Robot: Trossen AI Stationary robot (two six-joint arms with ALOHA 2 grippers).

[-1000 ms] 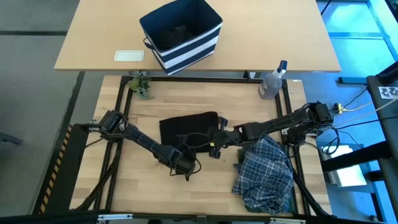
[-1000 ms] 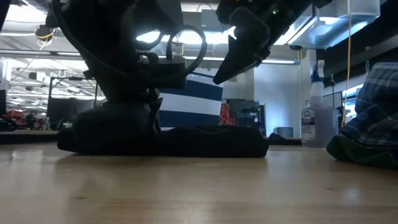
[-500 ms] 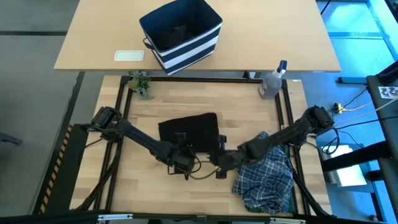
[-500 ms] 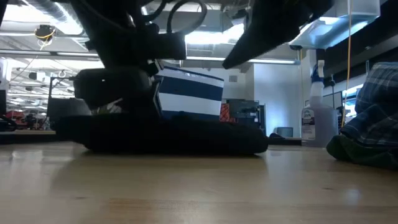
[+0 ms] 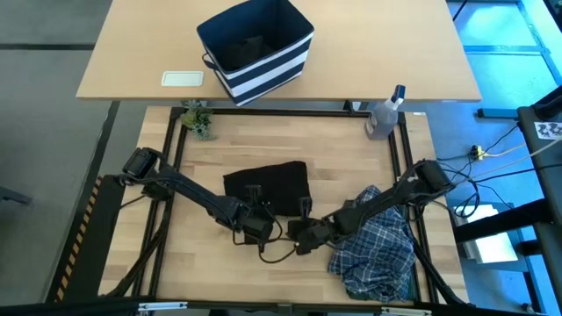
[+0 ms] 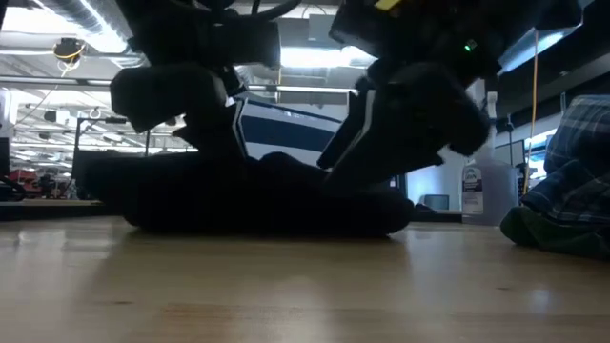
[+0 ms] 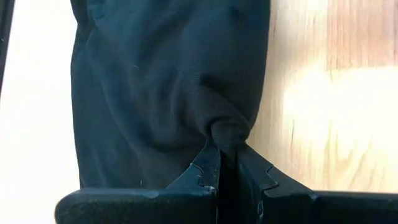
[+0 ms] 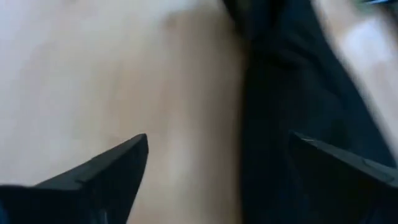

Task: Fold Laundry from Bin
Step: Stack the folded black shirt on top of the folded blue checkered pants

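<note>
Since a second ago the right arm is seen to have been swung from beside the black garment's (image 5: 268, 184) right edge down toward the near side of the table (image 5: 290, 140), and its jaws, shut then, are now spread wide. The right gripper (image 5: 299, 237) is placed low at the garment's near right corner, just beside the left gripper (image 5: 255, 225); in its wrist view the two fingers (image 8: 106, 171) are set well apart with bare wood and dark cloth between them, and nothing is held. The right arm is stretched in a long diagonal from its base at the table's right side, passing over the plaid shirt (image 5: 373, 246).

The left arm is extended from the left side, elbow bent, with its gripper holding the garment's near edge lifted off the table. Its jaws are closed tight on a small pinch of the black cloth, which is bunched into a fold at the fingertips (image 7: 208, 165) in the wrist view.

The black garment is otherwise laid flat in the middle of the table. The plaid shirt is heaped at the near right, with an olive-green piece (image 6: 519, 229) under its edge. The bin (image 5: 256, 48) is set on the far table, dark cloth inside it, and a spray bottle (image 5: 384, 114) is stood near the far right corner of the work table.
</note>
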